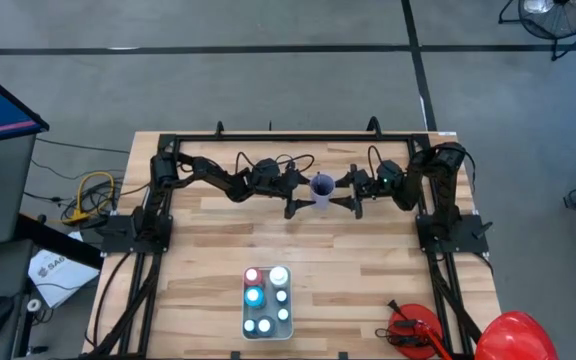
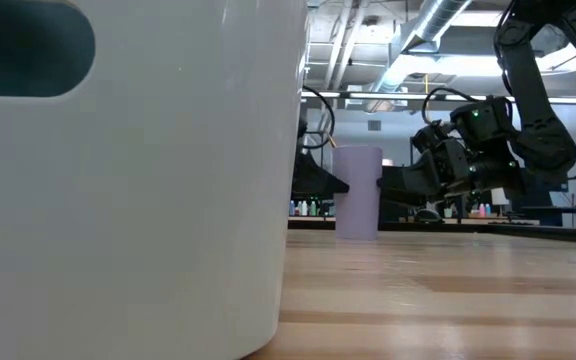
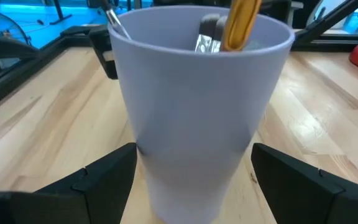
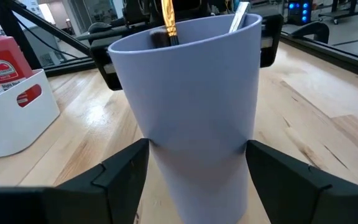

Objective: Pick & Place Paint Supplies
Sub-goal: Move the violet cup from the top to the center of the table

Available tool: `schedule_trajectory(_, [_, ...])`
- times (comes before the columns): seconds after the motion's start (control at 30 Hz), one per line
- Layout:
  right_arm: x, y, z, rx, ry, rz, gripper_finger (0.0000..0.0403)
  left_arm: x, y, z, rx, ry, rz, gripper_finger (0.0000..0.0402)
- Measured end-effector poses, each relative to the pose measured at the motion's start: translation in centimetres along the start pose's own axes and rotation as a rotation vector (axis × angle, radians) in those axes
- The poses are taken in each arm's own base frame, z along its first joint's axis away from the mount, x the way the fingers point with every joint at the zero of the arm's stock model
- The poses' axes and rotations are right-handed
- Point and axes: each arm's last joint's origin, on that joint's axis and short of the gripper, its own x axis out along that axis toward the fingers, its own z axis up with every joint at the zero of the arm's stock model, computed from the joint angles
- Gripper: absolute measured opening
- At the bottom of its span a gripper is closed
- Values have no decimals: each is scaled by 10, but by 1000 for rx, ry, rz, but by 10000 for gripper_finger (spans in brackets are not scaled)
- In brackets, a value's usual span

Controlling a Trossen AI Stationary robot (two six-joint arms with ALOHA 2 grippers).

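Note:
A lavender cup [image 1: 322, 187] stands upright near the table's far edge, its base on the wood [image 2: 358, 236]. An orange-handled brush [image 3: 241, 25] and a thin silver-handled one [image 4: 238, 17] stick out of it. My left gripper [image 1: 303, 192] comes at it from the table's left and my right gripper [image 1: 346, 190] from the right, each shut on the cup. Several paint bottles [image 1: 266, 298] stand in a white tray [image 1: 290, 330] near the front edge. My left gripper has the cup's wall [image 3: 143, 155] between its two fingers, one on each side, about halfway up. Its fingers [image 3: 107, 171] come almost level from the table's left. The cup stays upright on the table. My right gripper has the same cup's wall [image 4: 244, 152] pinched between its two fingers, on opposite sides at about mid-height. Its fingers [image 4: 284, 168] reach in nearly level from the table's right. The cup stands upright with its base on the wood.
The white tray's wall [image 2: 128, 180] fills the low view's left half. A red rounded helmet-like thing [image 1: 513, 335] and a red tool [image 1: 413, 325] lie at the near right corner. Bare wood lies between the cup and the tray.

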Motion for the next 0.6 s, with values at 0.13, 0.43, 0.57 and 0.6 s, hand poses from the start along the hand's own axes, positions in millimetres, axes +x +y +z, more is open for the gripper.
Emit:
schedule_trajectory(0.13, [0,0,0,-1,0,0,261,0,0,0,0,-1,0,310])
schedule_trajectory(0.43, [0,0,0,-3,0,0,267,-1,1,-1,-2,7,4,310])
schedule_trajectory(0.57, [0,0,0,0,0,0,308,-1,1,-3,-6,26,18,310])
schedule_trajectory(0.6, [0,0,0,0,0,-1,321,-1,1,-4,-7,29,19,310])
